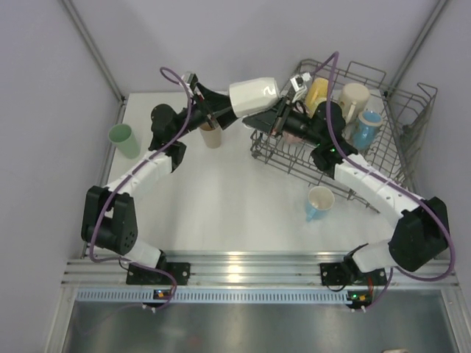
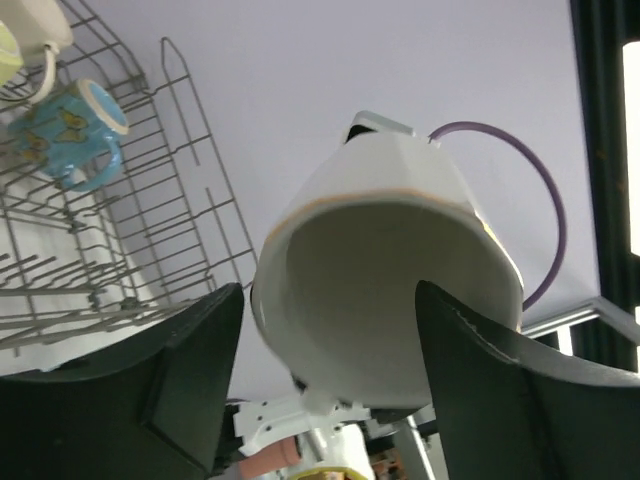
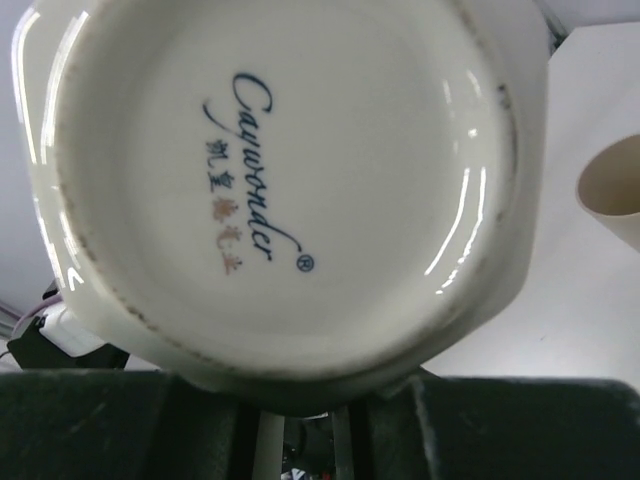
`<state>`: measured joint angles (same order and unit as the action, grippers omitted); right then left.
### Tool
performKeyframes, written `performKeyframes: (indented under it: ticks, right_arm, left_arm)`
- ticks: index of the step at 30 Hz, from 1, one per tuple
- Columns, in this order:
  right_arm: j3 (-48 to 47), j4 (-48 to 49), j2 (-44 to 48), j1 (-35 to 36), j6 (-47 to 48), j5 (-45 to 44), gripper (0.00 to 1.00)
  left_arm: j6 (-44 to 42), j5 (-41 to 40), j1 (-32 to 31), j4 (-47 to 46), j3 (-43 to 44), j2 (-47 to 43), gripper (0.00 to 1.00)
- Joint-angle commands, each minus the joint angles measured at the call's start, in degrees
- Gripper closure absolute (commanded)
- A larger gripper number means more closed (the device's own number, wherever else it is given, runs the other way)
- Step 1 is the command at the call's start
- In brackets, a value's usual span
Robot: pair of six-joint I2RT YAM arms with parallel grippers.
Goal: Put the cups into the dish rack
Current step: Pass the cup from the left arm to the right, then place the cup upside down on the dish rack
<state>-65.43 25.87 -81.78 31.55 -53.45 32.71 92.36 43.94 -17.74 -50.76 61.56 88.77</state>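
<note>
Top external view has the white cup in the air at about 12 o'clock over the surface. It lies on its side just left of the rack, between the two hands. The left hand opens around it from the 9 o'clock side. The left wrist view looks straight into the cup's mouth, with a dark finger at each side of the rim. The right hand sits just at the cup's 4 o'clock. Its wrist view is almost filled by the cup's stamped base. The fingers there are only dark blocks cut off at the bottom edge, so I cannot tell whether that hand is spread or gripping.

The rack fills the 2 o'clock corner. Inside it a yellow cup, a cream mug and a blue mug show. The right arm hides the rack's near-left part, where a pink shape is too covered to make out.

On the surface a mint tumbler stands at 9 o'clock. A beige tumbler stands at 11 o'clock, partly under the left arm. A pale blue cup sits at 4 o'clock, just outside the rack's near edge.
</note>
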Motion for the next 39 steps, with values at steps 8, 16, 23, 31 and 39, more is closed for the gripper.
performKeyframes:
  ticks: [8, 16, 23, 31, 39]
  right_arm:
    - [2.5, -9.9, 12.8, -14.3, 5.5, -4.0, 1.00]
    - [-6.0, -43.7, 13.6, -21.4, 22.9, -26.8, 1.00]
    - [-9.7, -60.6, 9.7, -21.4, 29.1, -50.3, 1.00]
    - [-7.3, -58.6, 6.6, -21.4, 28.7, -53.7, 1.00]
    - [-8.0, -55.9, 1.7, -20.8, 28.1, -55.7, 1.00]
  left_arm:
    - [-19.0, 0.2, -0.5, 22.9, 5.3, -6.7, 0.02]
    - [-38.1, -9.4, -0.5, 49.5, 13.3, -9.3, 0.02]
    - [-50.3, -17.9, -0.5, 62.4, 15.9, -13.4, 0.02]
    - [-53.5, -19.6, -0.5, 65.5, 14.6, -15.2, 0.02]
    - [-53.7, -19.7, -0.2, 65.9, 13.6, -16.3, 0.02]
